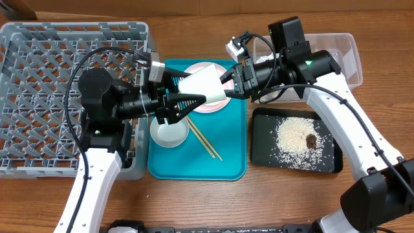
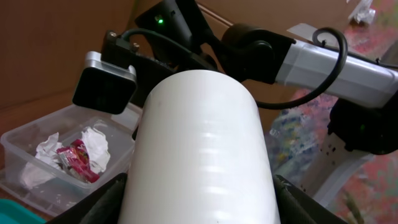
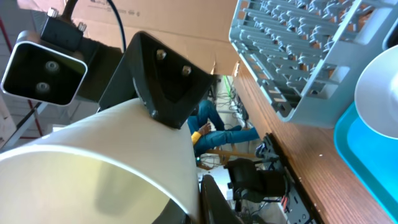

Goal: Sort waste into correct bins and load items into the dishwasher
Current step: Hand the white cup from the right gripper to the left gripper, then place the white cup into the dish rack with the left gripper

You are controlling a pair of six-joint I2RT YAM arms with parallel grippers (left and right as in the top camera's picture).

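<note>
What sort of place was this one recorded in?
Likely a robotics lab staged as a dish-clearing station: a dish rack and teal tray on a wooden table, with cardboard boxes behind.

The cup (image 1: 204, 87) is white, the serving tray (image 1: 229, 152) teal, the rack (image 1: 45, 97) grey (lattice-patterned).

White shells on the long links of the left arm (image 1: 97, 178) and right arm (image 1: 343, 120), with black housings at the joints and motors. Thin black cables (image 2: 342, 59) in loose loops from link to link. Small green light (image 2: 161, 20) on one black housing. Silver camera block (image 3: 43, 65) at the wrist, two small round lenses on its face, black plug on top. Black fingers (image 3: 168, 84), flat and angular, with two pale screws (image 3: 161, 55) near the upper edge.
</note>
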